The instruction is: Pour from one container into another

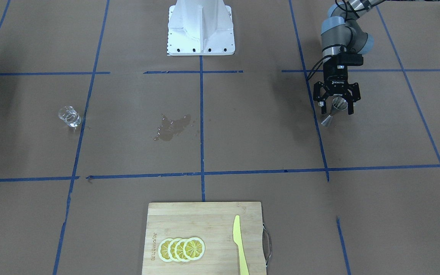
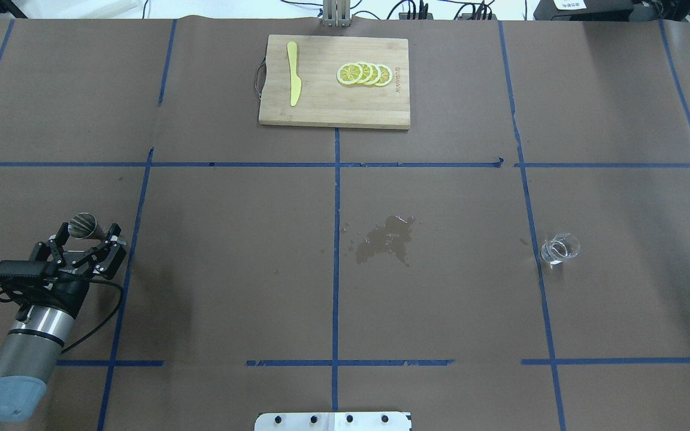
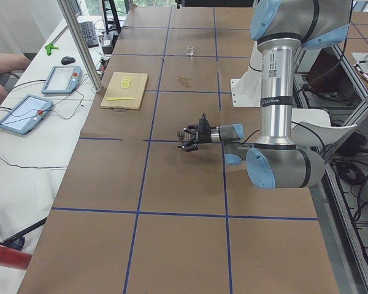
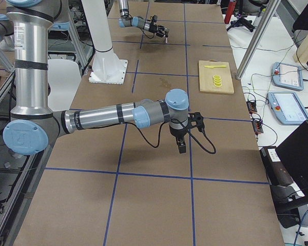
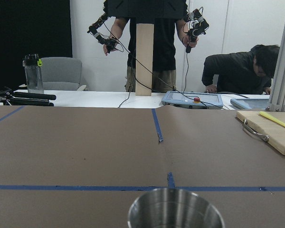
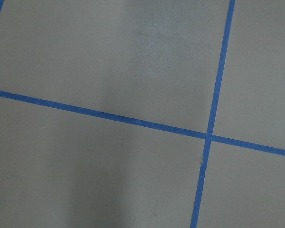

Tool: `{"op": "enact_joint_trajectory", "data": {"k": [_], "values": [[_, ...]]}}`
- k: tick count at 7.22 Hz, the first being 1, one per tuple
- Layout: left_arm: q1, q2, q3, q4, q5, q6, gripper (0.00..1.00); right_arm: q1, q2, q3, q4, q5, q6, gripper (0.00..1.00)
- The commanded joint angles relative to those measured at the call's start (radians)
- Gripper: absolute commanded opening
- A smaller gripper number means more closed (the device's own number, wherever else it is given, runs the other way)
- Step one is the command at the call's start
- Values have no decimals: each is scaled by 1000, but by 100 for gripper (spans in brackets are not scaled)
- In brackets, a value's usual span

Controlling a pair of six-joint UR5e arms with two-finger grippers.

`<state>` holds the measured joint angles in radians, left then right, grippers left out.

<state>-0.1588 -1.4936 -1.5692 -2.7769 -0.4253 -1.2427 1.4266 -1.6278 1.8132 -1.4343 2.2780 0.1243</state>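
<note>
Two containers sit well apart on the brown-papered counter [image 2: 231, 269], which is ruled into squares by blue tape [image 2: 336, 179]. From the wet patch [image 2: 386, 239] at the middle, the steel jigger [image 1: 339, 104] stands far out to the robot's left and the small glass [image 1: 70, 116] far to its right. "ROBOTIQ" is printed on the left gripper [image 1: 337, 112], whose jaws are spread wide either side of the jigger, clear of it. Beyond the patch lies a cutting board [image 1: 204, 221] with an engraved mark too small to read. The right gripper [image 4: 182, 147] hangs over the paper; its jaws stand wide open. A person [image 5: 154, 52] stands past the counter's far edge.
</note>
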Motion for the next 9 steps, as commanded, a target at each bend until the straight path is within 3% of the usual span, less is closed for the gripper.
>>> {"op": "enact_joint_trajectory", "data": {"k": [1,3,6,9], "values": [[1,-19,21,-1,-1,5,96,0,-1,0,0,0,0,100],[1,-25,38,-3,-4,6,90,2,0,0,0,0,0,100],[1,-25,35,-4,-6,6,48,0,0,0,0,0,0,100],[1,-25,32,-4,-6,8,46,2,0,0,0,0,0,100]]}}
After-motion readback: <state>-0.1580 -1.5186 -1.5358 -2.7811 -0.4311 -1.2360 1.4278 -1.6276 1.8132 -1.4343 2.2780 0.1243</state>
